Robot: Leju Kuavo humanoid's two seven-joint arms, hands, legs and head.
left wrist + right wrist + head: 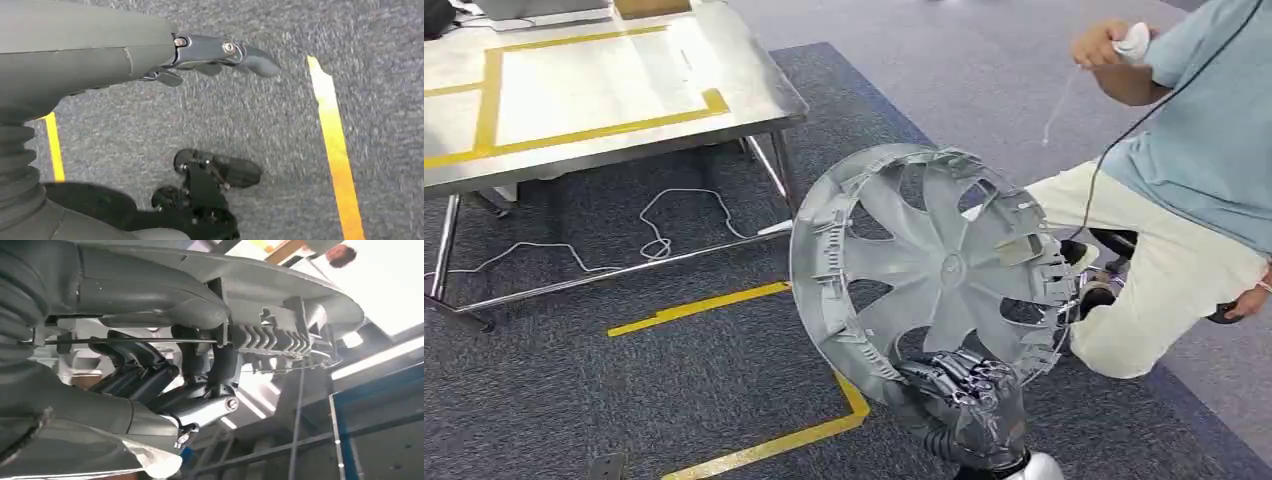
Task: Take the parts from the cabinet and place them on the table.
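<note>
**Q:** Right hand (969, 395) first: why grab it so low?

**Me:** Fingers clamp the wheel cover (929, 262) by its bottom rim so it stands upright, off the floor. Left hand (215, 55) hangs loose, fingers apart, holding nothing.

**Q:** Going where?

**Me:** Steel table (754, 85), farther off to my left. Person (1194, 150) sits beyond on my right.

1. The table (604, 90) runs off the head view's top and left edges; its far end and the things on it are cut short.
2. Right of the table, the seated person (1194, 170) is cropped at the frame edge, head out of shot.
3. The wheel cover (934, 265) hides the right hand (969, 400) where fingers pass behind its rim.
4. The left hand (220, 52) has its fingertips blurred, palm unseen.
</note>
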